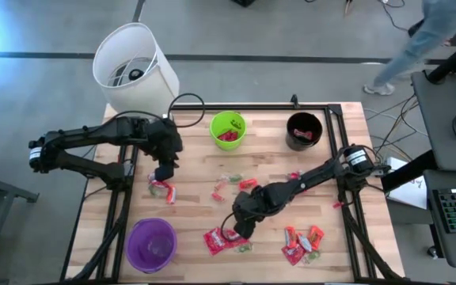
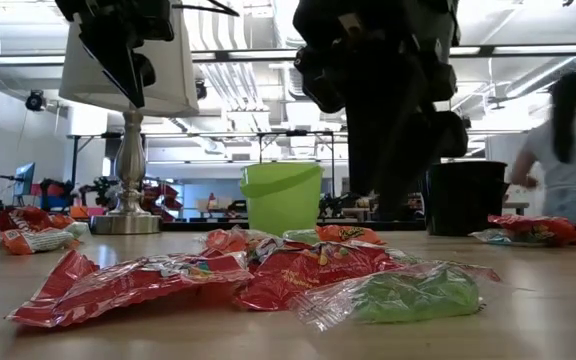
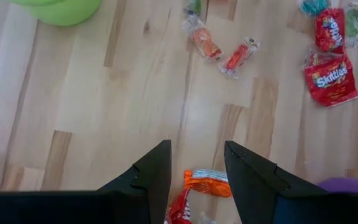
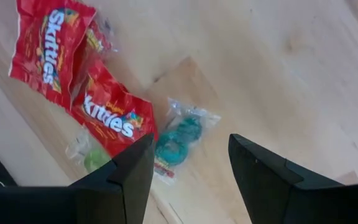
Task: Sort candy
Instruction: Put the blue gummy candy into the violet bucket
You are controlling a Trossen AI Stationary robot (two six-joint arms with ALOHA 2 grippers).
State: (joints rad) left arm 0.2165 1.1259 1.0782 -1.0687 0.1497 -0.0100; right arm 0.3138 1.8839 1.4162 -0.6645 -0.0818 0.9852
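Note:
Candy lies scattered on the wooden table [image 1: 196, 162]. My left gripper [image 1: 162, 172] hangs open, well above an orange-red wrapped piece [image 3: 207, 182] that lies flat near the table's left side. My right gripper [image 1: 238, 232] is open and points down at the near middle. A teal candy in a clear wrapper [image 4: 179, 140] lies on the table under the gap between its fingers. Two red flat packets [image 4: 112, 118] and a small green piece [image 4: 92, 159] lie beside the teal one. Both grippers are clear of the table in the low view.
A green cup [image 1: 228, 131] with red candy in it and a black cup [image 1: 304, 131] stand at the far side, a purple cup [image 1: 151, 244] at the near left. A white lamp [image 1: 133, 67] stands at the far left corner. More candy lies at the centre [image 1: 232, 186] and near right [image 1: 303, 241].

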